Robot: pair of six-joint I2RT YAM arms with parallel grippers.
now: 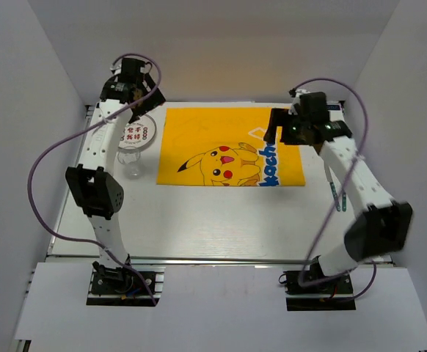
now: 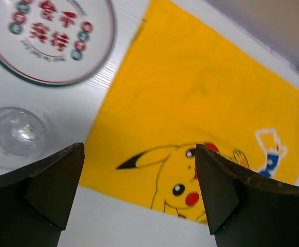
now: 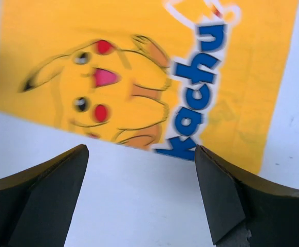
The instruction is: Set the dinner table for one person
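Setting barely begun: the mat (image 1: 228, 147) lies spread mid-surface (image 1: 221, 220), while plate (image 1: 141, 130) and glass (image 1: 131, 163) wait unplaced off its left edge. Left hand (image 2: 139, 149) and right hand (image 3: 142, 149) hover open, empty.

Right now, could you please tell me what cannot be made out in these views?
Round white plate with red characters: cut off by the top edge, left wrist view.
Clear glass cup: left wrist view, clipped at the left edge.
Thin bluish items beside the right arm: top view, too small to identify.
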